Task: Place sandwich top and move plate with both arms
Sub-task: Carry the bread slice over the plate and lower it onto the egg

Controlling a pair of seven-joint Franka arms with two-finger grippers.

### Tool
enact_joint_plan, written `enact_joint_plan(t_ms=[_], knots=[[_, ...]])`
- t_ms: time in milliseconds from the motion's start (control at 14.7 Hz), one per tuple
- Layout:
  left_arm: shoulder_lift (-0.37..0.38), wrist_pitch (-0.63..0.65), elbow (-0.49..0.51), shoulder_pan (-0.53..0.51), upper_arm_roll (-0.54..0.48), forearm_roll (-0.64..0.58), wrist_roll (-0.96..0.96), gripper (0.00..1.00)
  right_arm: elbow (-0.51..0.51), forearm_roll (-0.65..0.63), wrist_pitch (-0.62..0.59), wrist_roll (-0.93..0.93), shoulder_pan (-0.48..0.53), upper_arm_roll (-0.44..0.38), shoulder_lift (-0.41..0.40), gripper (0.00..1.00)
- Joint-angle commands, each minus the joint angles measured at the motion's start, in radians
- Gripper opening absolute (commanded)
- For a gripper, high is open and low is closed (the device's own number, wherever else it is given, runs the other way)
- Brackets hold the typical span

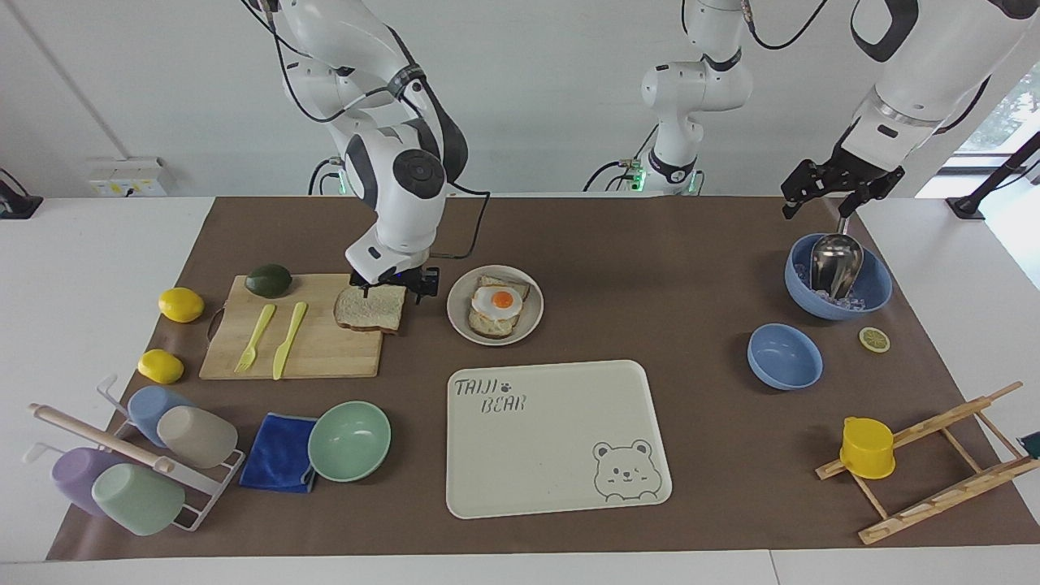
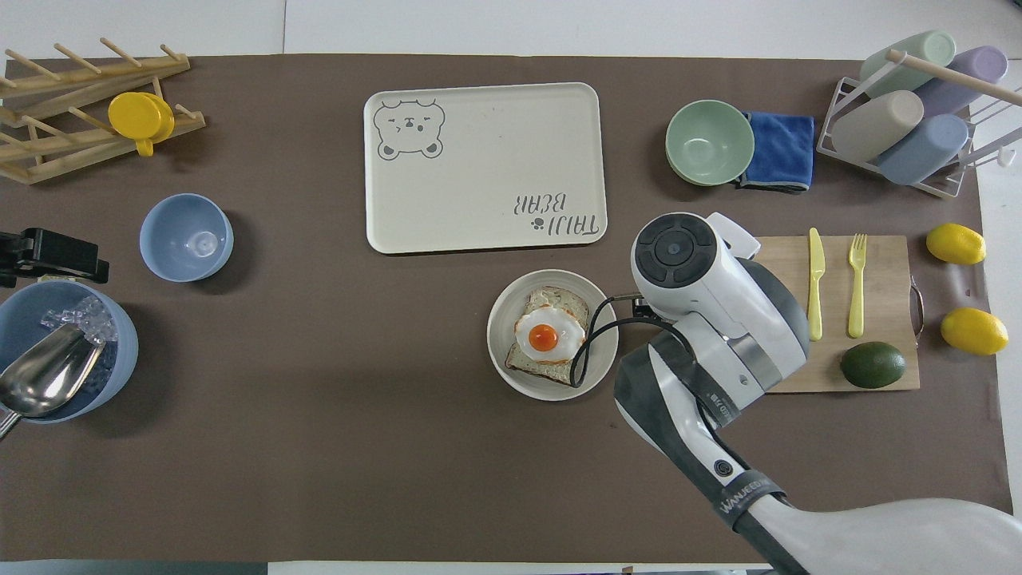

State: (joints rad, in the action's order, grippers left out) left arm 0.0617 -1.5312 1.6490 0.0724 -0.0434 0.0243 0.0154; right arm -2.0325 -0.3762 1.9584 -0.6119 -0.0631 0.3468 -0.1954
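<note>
The sandwich top [image 1: 372, 310] lies flat on the wooden cutting board [image 1: 325, 353], at the board's corner nearest the plate. My right gripper [image 1: 396, 287] is open and low over the slice's edge nearer to the robots. In the overhead view the right arm hides the slice. The plate [image 1: 455, 313] stands beside the board and holds an egg-topped bread slice [image 1: 497, 305]; the plate also shows in the overhead view [image 2: 499, 351]. My left gripper [image 1: 821, 201] waits open above the blue bowl with the metal scoop [image 1: 837, 284].
A green avocado [image 1: 268, 280], a yellow fork and a knife [image 1: 289, 339] lie on the board. The cream bear tray [image 1: 556, 439] lies farther from the robots than the plate. A mint-green bowl [image 1: 349, 441], a blue cloth, a cup rack, lemons and a small blue bowl [image 1: 784, 356] are around.
</note>
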Motion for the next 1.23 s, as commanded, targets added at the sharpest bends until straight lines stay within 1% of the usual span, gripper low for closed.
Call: enact_joint_plan(t_ms=[0, 272, 817, 885, 1089, 1157], knots=[[0.01, 0.016, 0.0, -0.005, 0.002, -0.012, 0.003, 1.0, -0.063, -0.027, 0.071, -0.037, 0.016, 0.012, -0.002, 1.0], [0.01, 0.016, 0.002, -0.006, 0.002, -0.012, 0.003, 1.0, -0.127, -0.038, 0.145, -0.038, 0.026, 0.011, -0.002, 1.0], [0.01, 0.016, 0.002, -0.006, 0.004, -0.014, 0.003, 1.0, -0.164, -0.151, 0.143, -0.035, 0.029, 0.011, -0.004, 1.0], [0.01, 0.016, 0.002, -0.006, 0.004, -0.014, 0.003, 1.0, -0.164, -0.153, 0.139, -0.034, 0.029, 0.011, -0.006, 0.95], [0.01, 0.016, 0.002, -0.005, 0.002, -0.014, 0.003, 1.0, -0.164, -0.158, 0.134, -0.034, 0.029, 0.011, -0.004, 0.63], [0.01, 0.016, 0.0, -0.005, 0.002, -0.014, 0.003, 1.0, -0.164, -0.158, 0.132, -0.035, 0.029, 0.012, -0.006, 0.49]])
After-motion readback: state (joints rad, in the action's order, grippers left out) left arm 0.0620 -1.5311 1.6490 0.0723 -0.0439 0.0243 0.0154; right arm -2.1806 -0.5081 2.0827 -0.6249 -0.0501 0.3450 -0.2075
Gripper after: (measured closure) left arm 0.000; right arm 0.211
